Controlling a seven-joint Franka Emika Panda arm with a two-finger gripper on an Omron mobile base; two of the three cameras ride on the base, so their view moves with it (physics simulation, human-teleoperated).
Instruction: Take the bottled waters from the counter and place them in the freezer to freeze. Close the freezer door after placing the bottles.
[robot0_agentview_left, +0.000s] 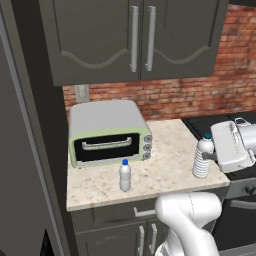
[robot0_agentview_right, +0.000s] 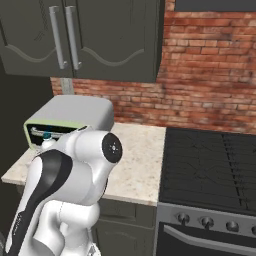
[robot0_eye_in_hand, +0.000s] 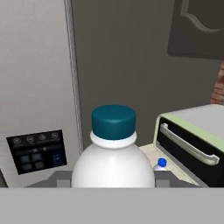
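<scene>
Two water bottles are in sight. The nearer bottle (robot0_agentview_left: 203, 159), teal-capped and ribbed, stands at the right end of the desk (robot0_agentview_left: 165, 150), beside the black stove top (robot0_agentview_right: 210, 170); the tool (robot0_agentview_left: 214, 156) is closed on its upper body. The second bottle (robot0_agentview_left: 125, 176), blue-capped, stands free near the desk's front edge, before the one toaster oven (robot0_agentview_left: 109, 131). In the hand view the held bottle shows between the fingertips. The grey freezer (robot0_eye_in_hand: 35, 87) with its black panel (robot0_eye_in_hand: 37, 151) stands beyond, cut off by the frame.

Flat, even rendered light, soft shadows, slightly coarse and blurred.
</scene>
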